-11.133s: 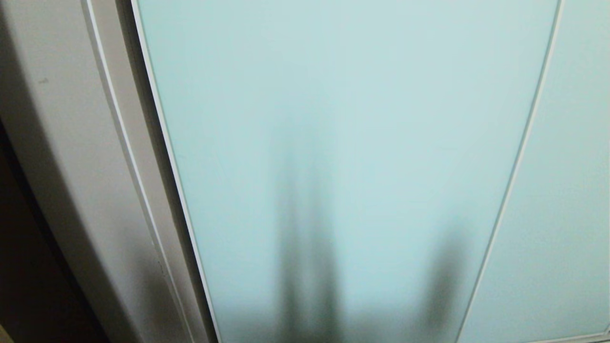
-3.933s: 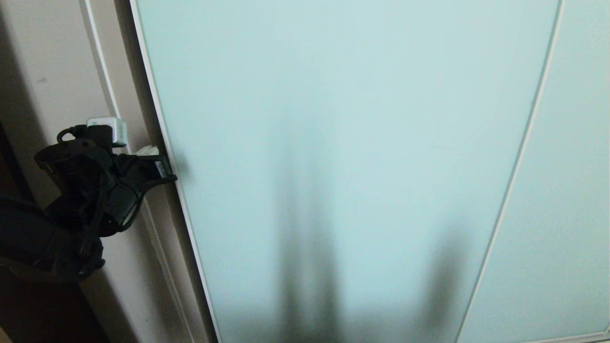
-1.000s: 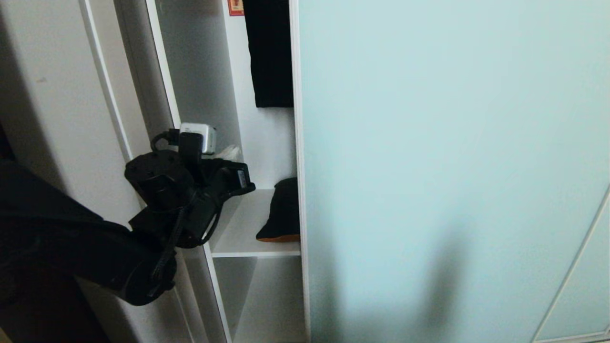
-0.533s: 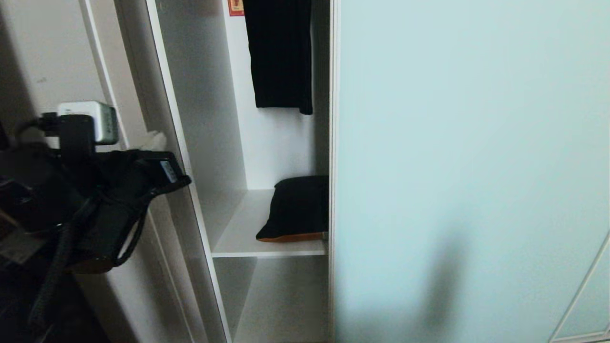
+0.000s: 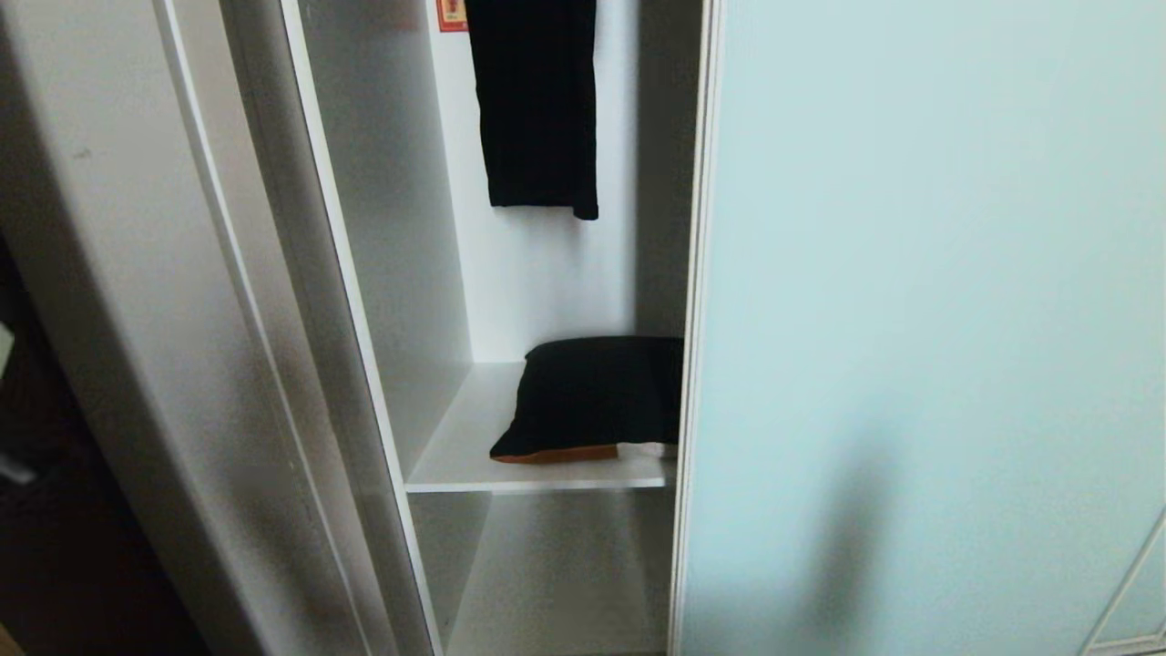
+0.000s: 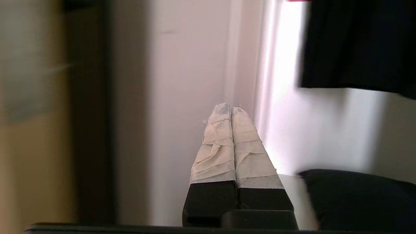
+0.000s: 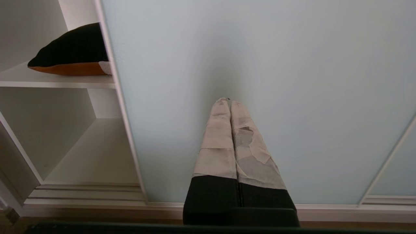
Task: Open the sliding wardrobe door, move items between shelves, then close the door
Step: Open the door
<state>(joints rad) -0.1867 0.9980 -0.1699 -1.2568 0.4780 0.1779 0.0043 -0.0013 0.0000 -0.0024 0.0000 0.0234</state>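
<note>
Left gripper [image 6: 230,110]: taped fingers [image 6: 214,146] pressed flat together, nothing between them, tips aimed at the off-white wardrobe side post [image 6: 191,65], outside the head view. Black folded bundle [image 6: 354,198] off to the door side of those tips and lower, deeper inside the compartment. Right gripper [image 7: 227,102]: taped fingers likewise closed and empty, pointed squarely at the sliding wardrobe door [image 5: 929,319], parked low.

Door slid partway toward the robot's right, opening only part of the compartment; leading edge upright, crossing the bundle's right end. Bundle [image 5: 592,396] lying flat on the shelf [image 5: 455,456], long axis side to side along the board, orange and white edge facing forward. Lower shelf space [image 5: 547,583] bare beneath. Black garment [image 5: 537,100] hanging above.

Left arm judged nearer; reach likely inward and rightward.
</note>
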